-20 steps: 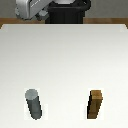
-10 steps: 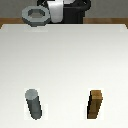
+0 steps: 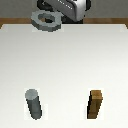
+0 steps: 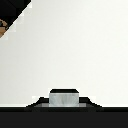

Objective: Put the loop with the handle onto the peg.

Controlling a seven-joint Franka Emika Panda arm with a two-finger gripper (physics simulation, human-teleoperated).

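Two things stand on a wide white table in the exterior view: a grey upright peg at about seven o'clock and a brown wooden block at about five o'clock, well apart from each other. At twelve o'clock the robot arm carries the grey loop with the handle above the table's far edge, with the round hole showing. The gripper appears to be holding the loop by its tab, though its fingers are too blurred to be sure. In the wrist view a pale grey block, probably the tab, sits close against the tool. Judging by this, the loop is picked up; carrying it to the peg and lowering it on are left.
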